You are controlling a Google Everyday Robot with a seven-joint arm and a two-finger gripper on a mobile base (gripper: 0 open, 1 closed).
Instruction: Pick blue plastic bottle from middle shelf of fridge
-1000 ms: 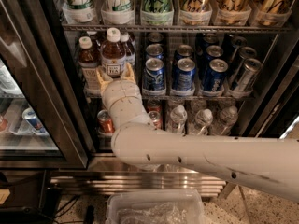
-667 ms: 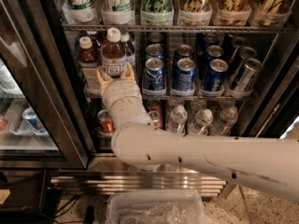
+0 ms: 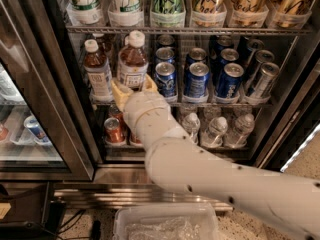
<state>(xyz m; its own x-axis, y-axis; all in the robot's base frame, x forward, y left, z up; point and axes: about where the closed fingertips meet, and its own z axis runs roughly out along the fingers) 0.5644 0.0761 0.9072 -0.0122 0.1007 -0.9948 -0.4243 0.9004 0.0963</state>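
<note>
The blue plastic bottle [image 3: 132, 59], with brown drink, white cap and a pale label, stands at the left of the middle shelf [image 3: 225, 104] in the fridge [image 3: 280, 109]. My gripper [image 3: 133, 84] reaches in from the lower right on a white arm. Its two yellowish fingers [image 3: 117, 91] sit on either side of the bottle's lower label, closed against it. A second, similar bottle [image 3: 98, 71] stands just to its left.
Blue cans [image 3: 196, 79] fill the middle shelf to the right of the bottle. Small water bottles [image 3: 215, 131] and red cans [image 3: 114, 130] are on the shelf below. Tall cans line the upper shelf [image 3: 175, 29]. The door frame [image 3: 60, 94] stands left; a clear bin [image 3: 165, 224] is below.
</note>
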